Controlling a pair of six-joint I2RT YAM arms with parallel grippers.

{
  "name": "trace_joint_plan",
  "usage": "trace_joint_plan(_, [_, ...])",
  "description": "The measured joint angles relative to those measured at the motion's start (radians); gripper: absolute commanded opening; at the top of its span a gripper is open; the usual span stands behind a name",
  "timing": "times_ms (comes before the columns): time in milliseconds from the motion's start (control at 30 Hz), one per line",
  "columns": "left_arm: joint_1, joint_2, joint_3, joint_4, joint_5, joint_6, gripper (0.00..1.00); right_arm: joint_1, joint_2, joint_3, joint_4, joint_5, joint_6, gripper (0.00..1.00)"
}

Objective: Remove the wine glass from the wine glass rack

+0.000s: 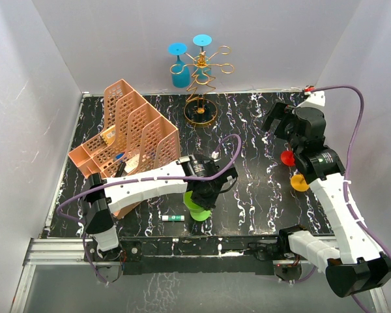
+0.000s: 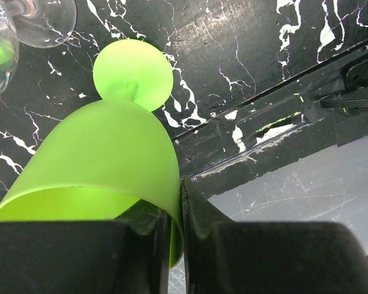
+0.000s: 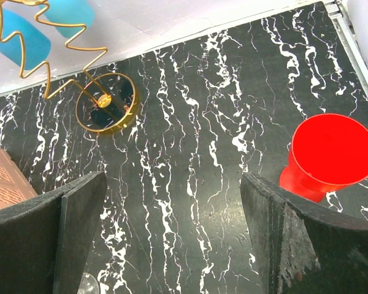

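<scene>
**White-walled bay, black white-veined tabletop [image 1: 247, 130]: green glass is off the rack**

The translucent green plastic wine glass [image 2: 98, 159] is well apart from the thin gold wire rack [image 1: 205, 72], down near the tabletop's front edge. My left claw [image 2: 175, 223] is pinched on its bowl rim. I judge the removal done, with only setting down and release left. I cannot tell whether its foot touches. Two blue wine glasses [image 1: 180, 68] hang on the rack at the back. My right claw [image 3: 172, 233] is spread wide and holds nothing, near a red plastic glass [image 3: 328, 153].
</scene>
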Motion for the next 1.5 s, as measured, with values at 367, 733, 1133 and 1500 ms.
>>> trace_joint_plan(367, [0.0,0.0,0.008,-0.021,-0.013,-0.003,0.41,0.0,-0.003,-0.007,0.0,-0.006,-0.007,0.99])
trace_joint_plan(733, [0.0,-0.137,0.091,0.057,-0.075,0.024,0.78,0.005,-0.003,-0.011,0.007,-0.005,-0.011,0.99])
trace_joint_plan(1133, [0.072,-0.52,-0.124,0.371,-0.153,0.025,0.97,0.033,-0.014,-0.025,0.01,0.0,-0.033,0.99])
trace_joint_plan(1500, [0.409,-0.499,-0.093,0.539,-0.038,0.065,0.97,0.035,-0.019,-0.027,0.006,-0.053,-0.026,0.99])
